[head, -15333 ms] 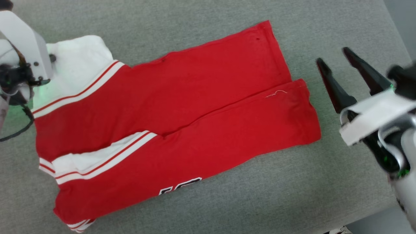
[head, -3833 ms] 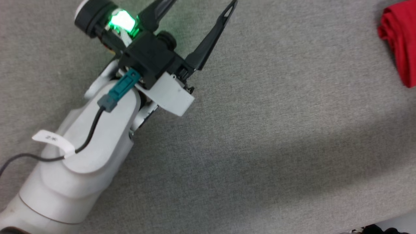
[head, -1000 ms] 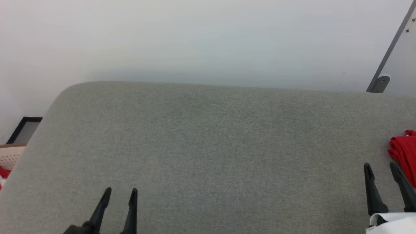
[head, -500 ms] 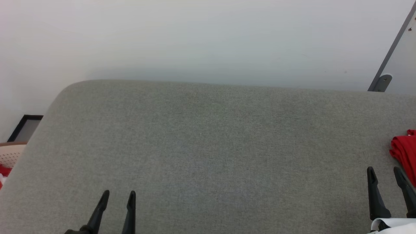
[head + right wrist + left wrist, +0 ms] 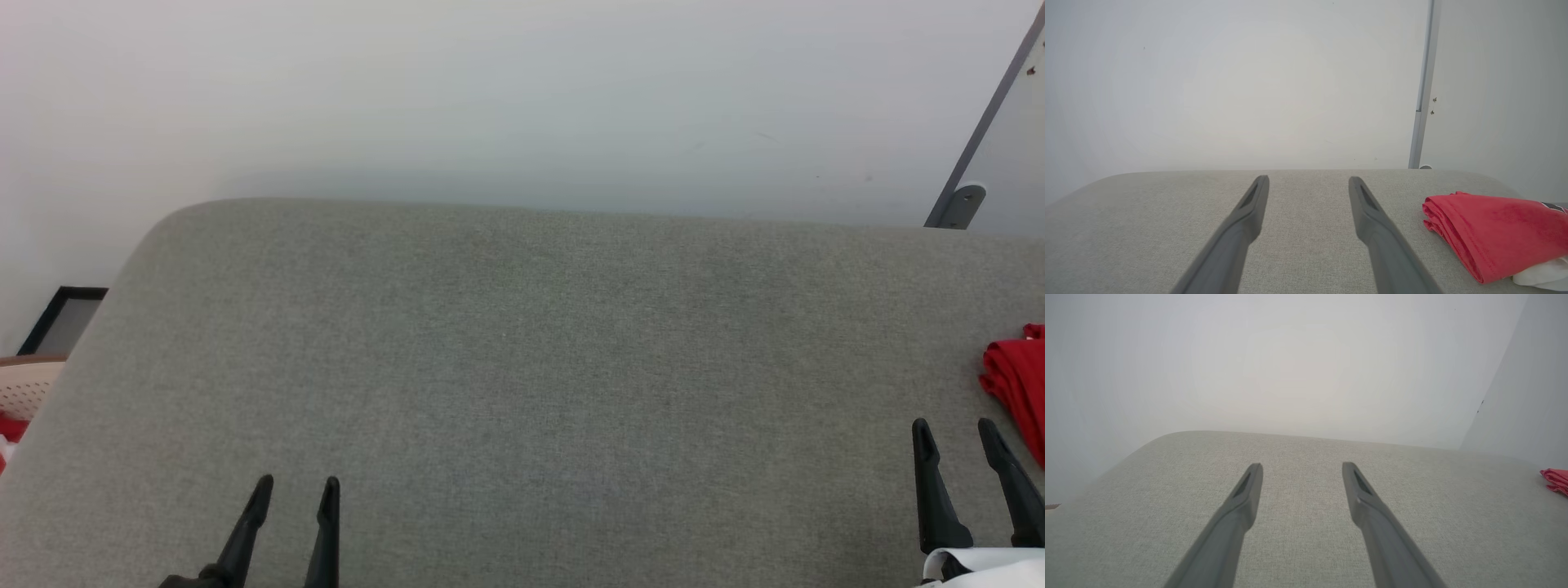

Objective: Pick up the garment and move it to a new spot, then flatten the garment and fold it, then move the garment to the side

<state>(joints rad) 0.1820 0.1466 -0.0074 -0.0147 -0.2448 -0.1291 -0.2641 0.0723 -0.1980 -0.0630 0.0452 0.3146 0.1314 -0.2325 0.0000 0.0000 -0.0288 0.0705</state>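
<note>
A grey fabric-covered surface (image 5: 522, 367) (corners rounded) bears the folded red garment (image 5: 1490, 230) at its right end

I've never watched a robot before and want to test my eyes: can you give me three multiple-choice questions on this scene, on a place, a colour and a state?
1. Where on the grey surface does the garment lie? A. middle B. right side C. left side
2. The garment is mostly: A. blue B. red C. green
3. The right gripper is: A. shut on the garment B. shut, empty C. open, empty
Answers: 1 B, it lies right of the right gripper's fingers; 2 B, red cloth shows over a little white; 3 C, its fingers stand apart with nothing between.
</note>
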